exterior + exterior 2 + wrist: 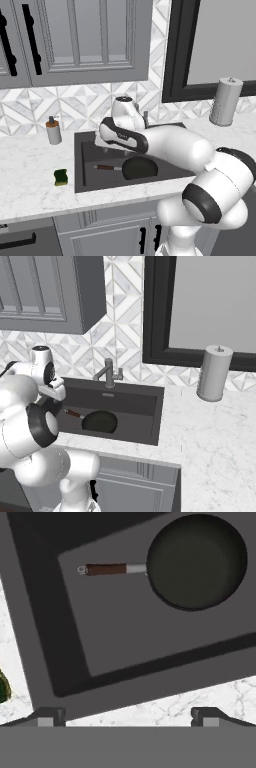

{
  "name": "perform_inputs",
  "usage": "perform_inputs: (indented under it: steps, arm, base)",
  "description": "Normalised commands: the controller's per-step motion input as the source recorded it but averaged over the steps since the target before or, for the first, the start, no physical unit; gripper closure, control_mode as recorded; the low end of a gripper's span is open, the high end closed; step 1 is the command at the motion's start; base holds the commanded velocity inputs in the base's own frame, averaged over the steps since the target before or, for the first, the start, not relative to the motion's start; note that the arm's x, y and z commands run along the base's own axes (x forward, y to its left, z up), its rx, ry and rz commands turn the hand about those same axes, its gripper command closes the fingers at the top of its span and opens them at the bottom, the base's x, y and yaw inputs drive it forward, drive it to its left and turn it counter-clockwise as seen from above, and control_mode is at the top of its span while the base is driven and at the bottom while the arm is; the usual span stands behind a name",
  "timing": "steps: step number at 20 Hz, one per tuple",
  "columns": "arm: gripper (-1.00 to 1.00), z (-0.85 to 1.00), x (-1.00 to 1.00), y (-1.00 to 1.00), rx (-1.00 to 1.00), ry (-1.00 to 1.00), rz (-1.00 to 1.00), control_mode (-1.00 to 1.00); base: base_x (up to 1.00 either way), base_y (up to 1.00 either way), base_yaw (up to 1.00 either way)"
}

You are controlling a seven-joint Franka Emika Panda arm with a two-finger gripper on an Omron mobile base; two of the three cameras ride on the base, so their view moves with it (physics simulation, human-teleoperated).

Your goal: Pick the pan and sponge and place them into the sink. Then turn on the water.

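While the arm reaches over the basin, the pan lies flat on the floor of the sink, its reddish-brown handle pointing toward the left wall. From the right base view the pan sits in the left half of the basin, below and in front of the faucet, which stands at the back rim of the sink. No stream runs from the spout.

The sponge rests on the marble counter just left of the sink's edge — outside the basin, green face up. A soap dispenser stands farther back on the same counter, and a paper towel roll stands upright well to the right.

Seen from the hand view, the gripper hangs above the near rim of the sink, fingers spread wide with nothing between them — the pan is well apart from it, and a sliver of the sponge shows at the left edge.
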Motion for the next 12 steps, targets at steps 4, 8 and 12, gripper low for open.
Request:
perform_inputs:
  steps: [4,8,12]
  arm:
    - [-1.0,0.0,-0.03,0.26,-0.19,0.02,0.24,-1.0]
    - [-1.0,0.0,-0.05,0.33,-0.22,0.04,0.2,-1.0]
    - [-1.0,0.0,-0.14,0.34,-0.15,0.01,0.14,-1.0]
  base:
    - [0.0,0.0,0.0]
    - [0.0,0.0,0.0]
    - [0.0,0.0,0.0]
